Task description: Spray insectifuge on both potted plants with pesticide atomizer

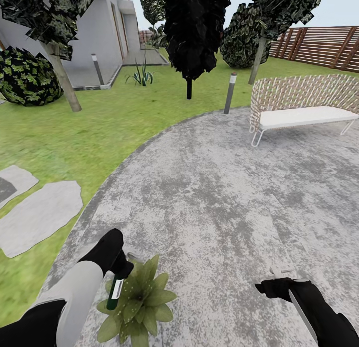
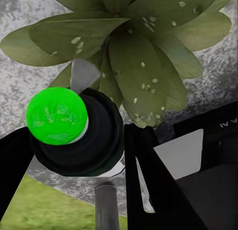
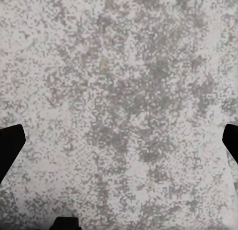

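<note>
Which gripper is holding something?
The left gripper: it is shut on the slim dark-green atomizer bottle, over the speckled green rosette plant. The right gripper is open over bare grey gravel patio.

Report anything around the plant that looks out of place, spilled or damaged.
Nothing stands out. The potted plant sits upright on the gravel patio, its leaves whole with pale speckles. The left gripper holds the pesticide atomizer over it; no spill shows.
</note>
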You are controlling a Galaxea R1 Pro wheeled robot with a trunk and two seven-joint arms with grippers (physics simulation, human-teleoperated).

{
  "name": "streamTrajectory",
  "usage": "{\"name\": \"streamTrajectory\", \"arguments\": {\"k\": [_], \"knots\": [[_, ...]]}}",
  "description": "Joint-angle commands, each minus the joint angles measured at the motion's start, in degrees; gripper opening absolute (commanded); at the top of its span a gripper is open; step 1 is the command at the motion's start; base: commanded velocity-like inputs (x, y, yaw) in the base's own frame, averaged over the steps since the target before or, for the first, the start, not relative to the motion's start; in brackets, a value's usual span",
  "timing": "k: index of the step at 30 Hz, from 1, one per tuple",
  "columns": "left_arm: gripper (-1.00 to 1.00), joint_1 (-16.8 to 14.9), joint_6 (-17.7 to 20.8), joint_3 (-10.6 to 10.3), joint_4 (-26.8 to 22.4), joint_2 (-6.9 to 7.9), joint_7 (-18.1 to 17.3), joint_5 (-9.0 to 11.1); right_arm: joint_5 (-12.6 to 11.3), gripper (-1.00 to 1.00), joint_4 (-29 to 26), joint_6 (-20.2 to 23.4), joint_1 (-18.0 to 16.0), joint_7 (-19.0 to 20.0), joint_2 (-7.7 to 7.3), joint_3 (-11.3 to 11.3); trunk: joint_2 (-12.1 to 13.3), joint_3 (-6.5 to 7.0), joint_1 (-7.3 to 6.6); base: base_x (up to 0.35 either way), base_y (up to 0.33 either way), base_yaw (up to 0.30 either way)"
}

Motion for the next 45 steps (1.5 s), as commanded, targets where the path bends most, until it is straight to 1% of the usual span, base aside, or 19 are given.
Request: {"name": "streamTrajectory", "arguments": {"k": [1, 24, 28, 29, 31, 32, 33, 34, 37, 39, 40, 43, 45], "knots": [[-1.0, -0.03, 0.19, 0.48, -0.09, -0.07, -0.48, -0.62, 0.28, 1.0, -0.08, 0.26, -0.02, 0.37, 0.01, -0.1, -0.02, -0.05, -0.01, 0.0, 0.0, 0.0], [-1.0, -0.03, 0.19, 0.57, -0.09, 0.02, -0.48, -0.62, 0.23, 1.0, -0.08, 0.26, -0.02, 0.38, -0.04, -0.16, -0.02, -0.05, -0.01, 0.0, 0.0, 0.0], [-1.0, -0.03, 0.18, 0.64, -0.09, 0.33, -0.48, -0.62, 0.15, 1.0, -0.08, 0.26, -0.02, 0.44, -0.28, -0.2, -0.02, -0.05, -0.01, 0.0, 0.0, -0.008], [-1.0, -0.03, 0.15, 0.64, -0.07, 0.63, -0.48, -0.62, 0.12, 1.0, -0.08, 0.26, -0.02, 0.43, -0.31, -0.19, -0.02, -0.05, -0.01, 0.0, 0.0, -0.136], [-1.0, -0.03, 0.12, 0.65, -0.03, 2.26, -0.45, -0.62, 0.15, 1.0, -0.08, 0.26, -0.02, 0.43, -0.33, -0.19, -0.02, -0.05, -0.01, 0.0, 0.0, -0.199], [-1.0, 0.03, 0.11, 0.66, 0.01, 4.98, -0.41, -0.62, 0.2, 1.0, -0.08, 0.26, -0.02, 0.38, -0.34, -0.19, -0.02, -0.05, -0.01, 0.0, 0.0, -0.13], [-1.0, 0.07, 0.11, 0.66, 0.04, 6.02, -0.41, -0.59, 0.2, 1.0, -0.08, 0.26, -0.02, 0.37, -0.34, -0.19, -0.02, -0.05, -0.01, 0.0, 0.0, -0.083], [-1.0, 0.11, 0.09, 0.66, 0.06, 7.74, -0.4, -0.57, 0.22, 1.0, -0.08, 0.26, -0.02, 0.37, -0.34, -0.19, -0.02, -0.05, -0.01, 0.0, 0.0, -0.043], [-1.0, 0.23, 0.01, 0.66, 0.14, 10.71, -0.4, -0.47, 0.27, 1.0, -0.08, 0.26, -0.02, 0.36, -0.34, -0.15, -0.02, -0.05, -0.01, 0.0, 0.0, -0.018], [-1.0, 0.42, -0.08, 0.66, 0.18, 11.58, -0.35, -0.46, 0.27, 1.0, -0.08, 0.26, -0.02, 0.36, -0.31, -0.11, -0.02, -0.05, -0.01, 0.0, 0.0, -0.004], [-1.0, 0.48, -0.12, 0.66, 0.24, 11.75, -0.33, -0.45, 0.28, 1.0, -0.08, 0.26, -0.02, 0.36, -0.32, -0.11, -0.02, -0.05, -0.01, 0.0, 0.0, -0.002], [-1.0, 0.74, -1.12, 0.66, 1.74, 11.93, -0.31, -0.42, 0.28, 1.0, -0.08, 0.26, -0.02, 0.36, -0.3, -0.1, -0.02, -0.05, -0.01, 0.0, 0.0, 0.0], [-1.0, 0.81, -1.44, 0.66, 4.15, 11.87, -0.22, -0.35, 0.28, 1.0, -0.08, 0.26, -0.02, 0.36, -0.23, -0.1, -0.02, -0.05, -0.01, 0.0, 0.0, 0.0]]}}
